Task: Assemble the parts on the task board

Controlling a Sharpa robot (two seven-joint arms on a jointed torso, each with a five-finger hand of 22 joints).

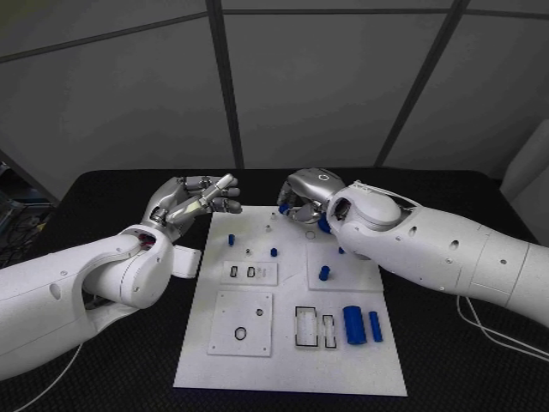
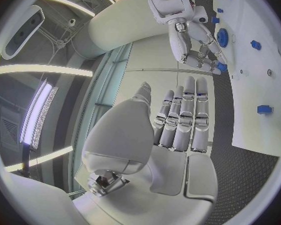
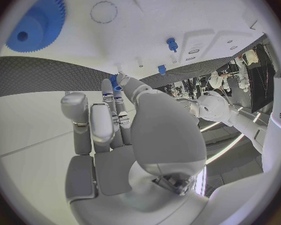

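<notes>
head view: the task board [image 1: 226,360] lies mid-surface, blue parts [image 1: 353,325] resting on it; the left hand [image 1: 196,199] hovers beside its far corner.

left wrist view: left fingers [image 2: 185,119] straight, together, holding nothing.

right wrist view: the right hand [image 3: 118,120] pinches a small blue part [image 3: 115,82] near the gear [image 3: 35,24]. these look light, stiff and slippery; grip their sides.

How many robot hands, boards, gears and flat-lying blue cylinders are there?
Robot hands: 2, left and right
Board: 1
Gear: 1
Cylinders: 2
Total: 6
</notes>
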